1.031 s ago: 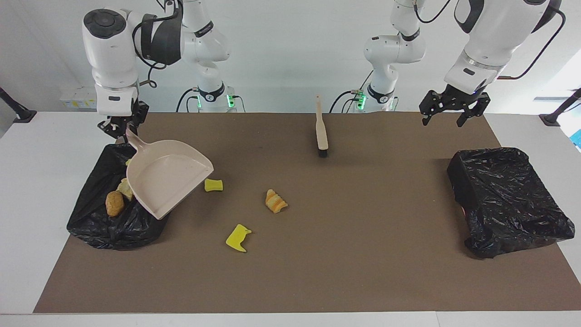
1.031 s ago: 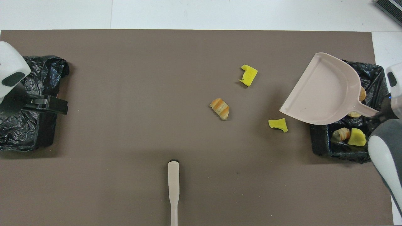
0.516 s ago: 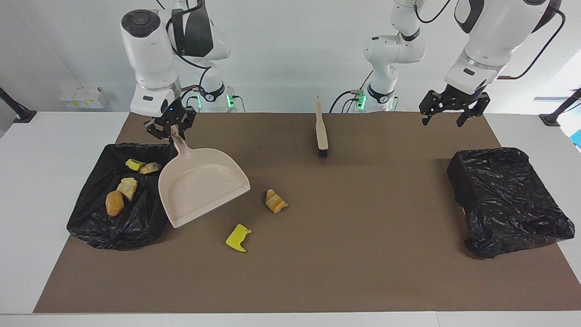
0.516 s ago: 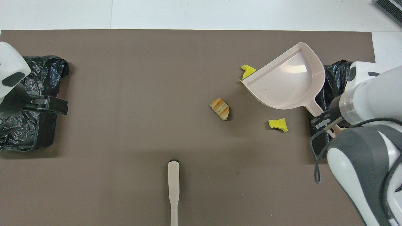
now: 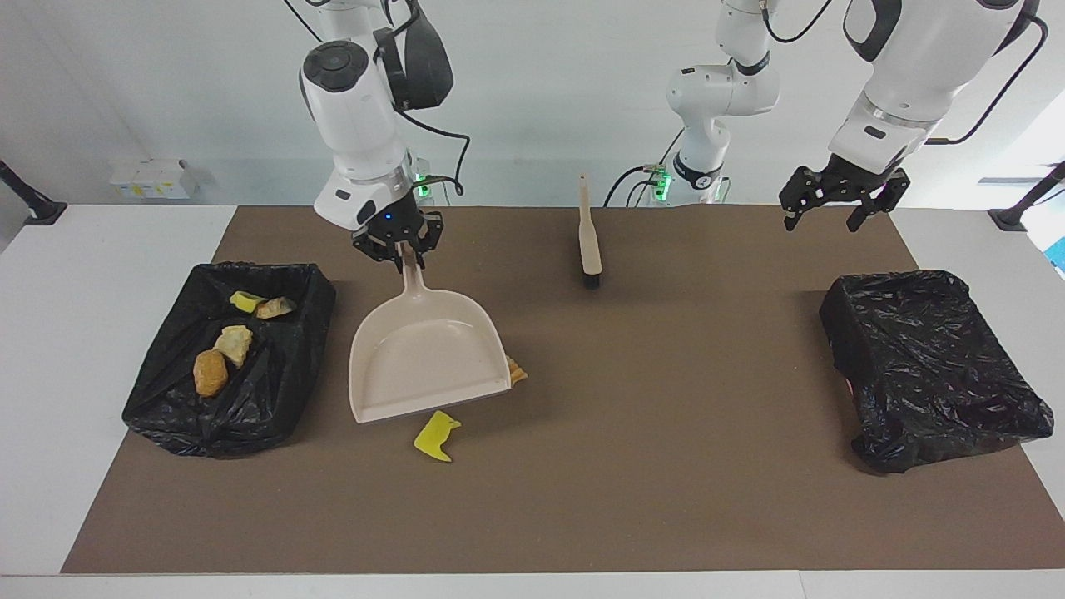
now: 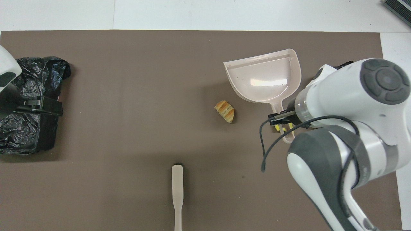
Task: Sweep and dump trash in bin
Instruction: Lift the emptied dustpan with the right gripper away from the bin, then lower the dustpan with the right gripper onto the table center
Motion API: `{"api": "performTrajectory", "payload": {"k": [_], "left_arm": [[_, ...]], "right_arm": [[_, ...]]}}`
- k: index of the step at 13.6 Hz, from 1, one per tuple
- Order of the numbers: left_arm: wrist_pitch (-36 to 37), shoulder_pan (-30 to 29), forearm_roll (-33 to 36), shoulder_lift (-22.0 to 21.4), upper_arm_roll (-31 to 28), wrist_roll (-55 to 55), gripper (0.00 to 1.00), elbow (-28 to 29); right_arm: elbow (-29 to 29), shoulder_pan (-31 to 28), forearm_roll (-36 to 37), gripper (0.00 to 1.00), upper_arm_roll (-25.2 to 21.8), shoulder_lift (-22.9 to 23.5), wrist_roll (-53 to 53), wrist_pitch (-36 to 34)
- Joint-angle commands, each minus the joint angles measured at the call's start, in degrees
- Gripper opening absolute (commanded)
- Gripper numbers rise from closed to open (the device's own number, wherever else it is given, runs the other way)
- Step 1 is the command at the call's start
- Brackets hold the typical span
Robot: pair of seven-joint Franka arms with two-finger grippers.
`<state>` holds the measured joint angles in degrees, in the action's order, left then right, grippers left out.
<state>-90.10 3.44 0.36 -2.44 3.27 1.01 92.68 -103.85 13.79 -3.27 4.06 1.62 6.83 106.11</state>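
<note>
Facing view shows my right gripper [image 5: 399,247] pinching the dustpan [image 5: 426,358] handle over the mat beside a yellow foam chunk [image 5: 437,436], four trash pieces [image 5: 223,345] in the bin [image 5: 287,391], my left gripper [image 5: 839,200] waiting spread.

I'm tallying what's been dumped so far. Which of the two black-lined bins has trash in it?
The bin at the right arm's end of the table: four trash pieces lie inside. The other bin, under the left end effector, shows only black liner.

Facing view high across the table, looking at both arm bases along frame top, overhead view steeply down from robots' end, both covering brown mat [image 5: 666,466], half a turn apart.
</note>
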Motion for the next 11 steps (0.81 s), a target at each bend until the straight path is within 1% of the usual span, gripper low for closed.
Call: {"api": "performTrajectory", "payload": {"k": [1, 3, 5, 7, 8, 9, 11], "left_arm": [[0.3, -0.5, 0.2, -0.5, 0.5, 0.5, 1.0, 0.0], [0.2, -0.5, 0.2, -0.5, 0.5, 0.4, 1.0, 0.0], [0.2, -0.4, 0.2, -0.5, 0.5, 0.3, 1.0, 0.1], [0.4, -0.4, 0.1, -0.6, 0.5, 0.0, 1.0, 0.4], [0.2, -0.4, 0.0, -1.0, 0.5, 0.2, 1.0, 1.4], [0.1, -0.4, 0.0, -1.3, 0.5, 0.4, 1.0, 1.9], [-0.1, -0.4, -0.2, -1.3, 0.5, 0.2, 1.0, 1.9]], "right_arm": [[2.8, 2.6, -1.3, 0.0, -0.3, 3.3, 6.5, 2.9], [4.9, 5.8, -1.2, 0.0, -0.3, 6.3, 12.6, 3.2], [8.6, 9.5, -1.0, 0.0, -0.3, 9.8, 20.0, 3.8], [11.9, 12.3, -0.7, 0.0, -0.3, 13.6, 25.5, 4.1], [14.3, 13.8, -0.7, 0.0, -0.3, 15.8, 28.0, 5.3], [16.2, 14.8, -0.6, 0.0, -0.3, 17.9, 29.4, 5.9], [22.0, 15.9, -0.7, 0.0, -0.2, 23.0, 29.9, 5.9]]}}
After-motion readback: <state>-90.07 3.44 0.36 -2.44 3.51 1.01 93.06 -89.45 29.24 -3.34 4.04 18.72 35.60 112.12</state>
